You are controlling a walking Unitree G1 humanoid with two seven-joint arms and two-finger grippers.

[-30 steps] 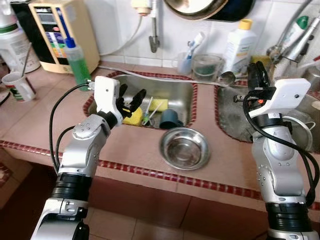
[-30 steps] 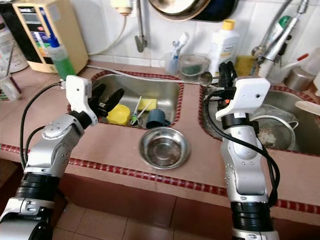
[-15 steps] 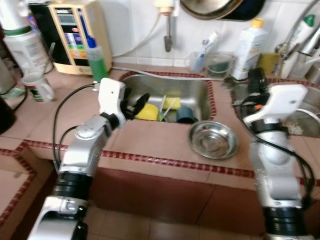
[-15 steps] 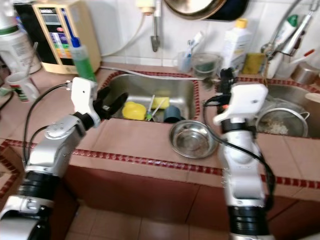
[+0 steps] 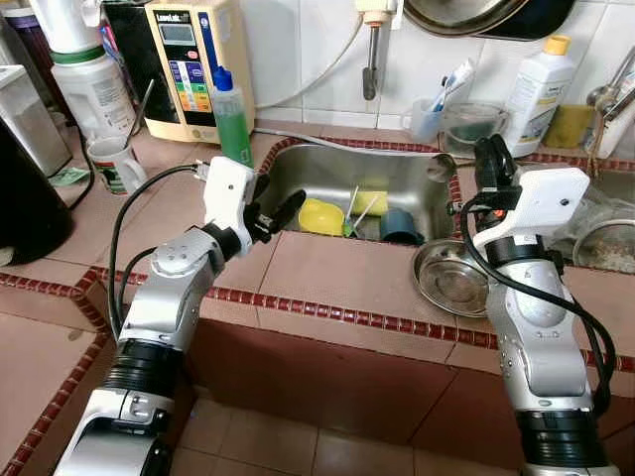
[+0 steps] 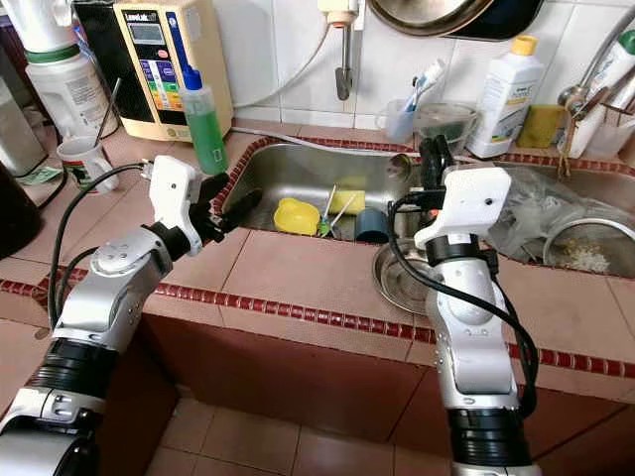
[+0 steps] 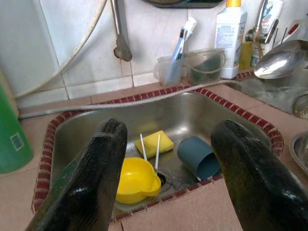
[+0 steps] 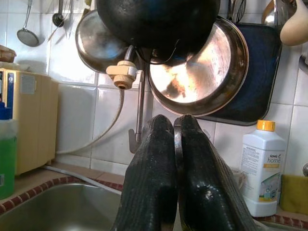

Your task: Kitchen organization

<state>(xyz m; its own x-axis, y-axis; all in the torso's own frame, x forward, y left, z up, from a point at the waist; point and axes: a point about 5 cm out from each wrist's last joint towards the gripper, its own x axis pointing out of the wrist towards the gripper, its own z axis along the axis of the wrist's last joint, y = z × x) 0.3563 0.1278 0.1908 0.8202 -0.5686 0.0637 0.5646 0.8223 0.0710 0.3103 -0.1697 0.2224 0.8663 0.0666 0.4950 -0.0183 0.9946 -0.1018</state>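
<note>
- A tiled kitchen counter with dark red edging holds a small stainless steel sink basin (image 5: 397,178); the robot stands in front of it with both silver arms raised.
- The left gripper (image 5: 275,206) hangs over the near left corner of the basin, its two black fingers (image 7: 103,159) spread wide apart and holding nothing.
- Inside the basin lie a yellow plastic bowl (image 7: 136,179), a yellow sponge (image 7: 153,143), a dark blue-grey cup (image 7: 198,156) tipped on its side, and two thin pale sticks (image 7: 157,152) between them.
- The right gripper (image 5: 493,159) is lifted above the counter between the basin and a second sink to the robot's right, fingers (image 8: 149,178) closed on the handle of a metal ladle.
- A round shallow stainless steel bowl (image 5: 451,280) sits on the counter just below the right arm.
- Judged step: moving along the counter with the ladle in the right gripper, the left gripper held still and empty.
- To do it well, I would keep the right fingers closed on the ladle's handle and both grippers clear of the things on the counter.
- The sticks lie close to the bowl.
</note>
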